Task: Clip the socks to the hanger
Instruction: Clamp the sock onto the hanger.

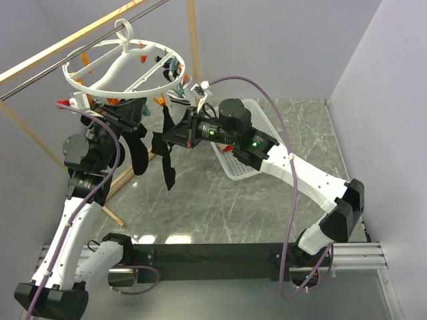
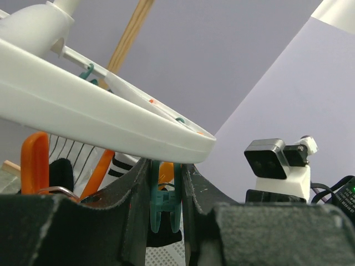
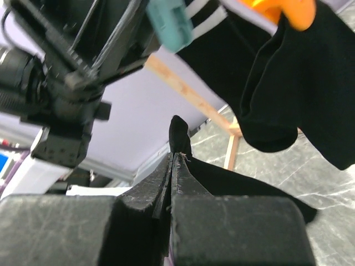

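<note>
White round plastic hanger [image 1: 120,65] w/ cross-bars and top hook hangs from a rail, upper left of the top view. Task partly done. One black fabric sock [image 1: 138,152] already hangs below the ring, left of centre; the right wrist view shows it on an orange clip [image 3: 294,12]. Striped sock fabric [image 1: 175,93] is clipped at the ring's right side, no. not countable. Another black sock [image 1: 167,157] is not yet clipped: right gripper [image 3: 173,158] is pressed together on its edge, just below the ring. Left gripper [image 2: 165,177] brackets a teal plastic clip [image 2: 165,208] under the rim, jaws against both sides, apparently squeezing it. Remaining, by judgement: feed sock into clip, release. Counts: 1 hanger, at least 3 plain black socks, 2 arms, 1 white mesh basket [image 1: 235,170], centre-right.
</note>
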